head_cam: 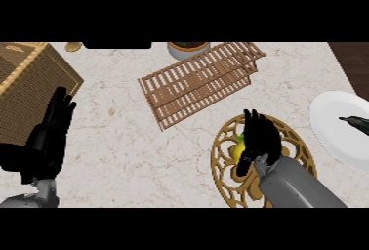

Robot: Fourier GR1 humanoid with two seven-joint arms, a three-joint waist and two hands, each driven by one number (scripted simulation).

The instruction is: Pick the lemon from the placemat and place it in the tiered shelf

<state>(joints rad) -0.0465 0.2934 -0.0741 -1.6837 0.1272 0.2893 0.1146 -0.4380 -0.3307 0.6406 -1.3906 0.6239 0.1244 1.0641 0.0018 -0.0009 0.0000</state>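
A yellow lemon [237, 150] lies on a round placemat [224, 172] of gold openwork, at the lower right of the counter. My right hand [259, 139] is over the placemat, right beside the lemon and covering its right side; its fingers point away from me and look straight, and the thumb sits just below the lemon. The tiered shelf [198, 80], made of brown wooden slats, stands behind the placemat near the counter's middle. My left hand [49, 139] rests open at the left edge, fingers up.
A woven wicker box [25, 80] fills the far left corner, just behind my left hand. A white plate [338, 141] with a dark utensil [356, 123] on it lies at the right edge. A potted plant [188, 48] stands behind the shelf.
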